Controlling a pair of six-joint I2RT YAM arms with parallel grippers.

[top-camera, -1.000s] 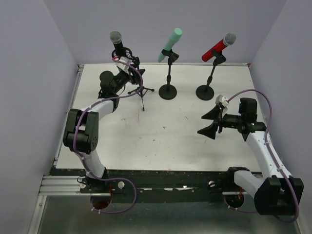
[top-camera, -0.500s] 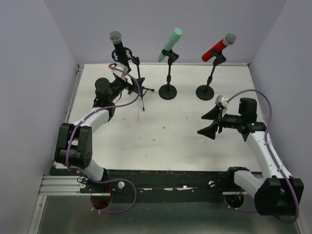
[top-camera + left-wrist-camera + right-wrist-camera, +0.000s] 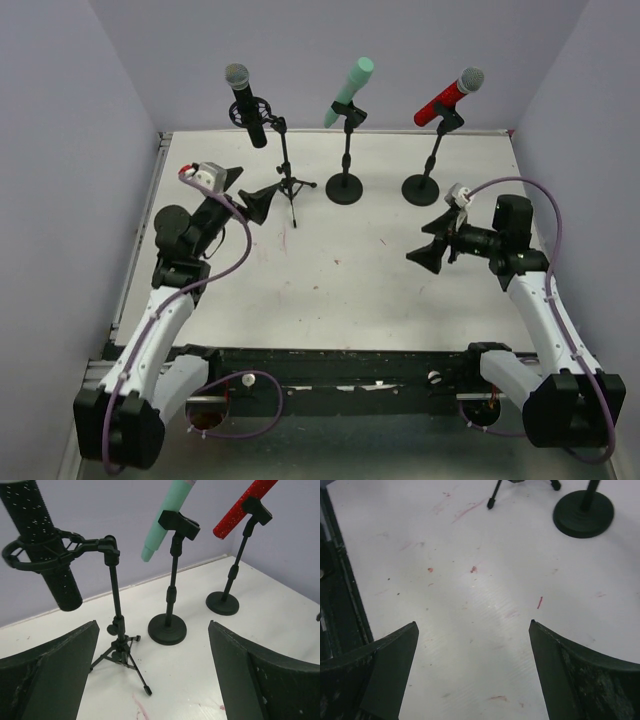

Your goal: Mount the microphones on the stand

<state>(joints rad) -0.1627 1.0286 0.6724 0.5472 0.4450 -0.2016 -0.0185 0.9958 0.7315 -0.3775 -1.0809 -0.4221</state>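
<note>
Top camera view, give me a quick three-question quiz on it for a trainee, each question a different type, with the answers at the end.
1. True or false: the black microphone sits in a stand with a round base.
2. Which microphone is clipped in the middle stand? A) black B) mint-green C) red
3. Fill in: the left gripper and the right gripper both stand ___, holding nothing.

Key:
1. False. It sits in the tripod stand.
2. B, the mint-green microphone.
3. open
</note>
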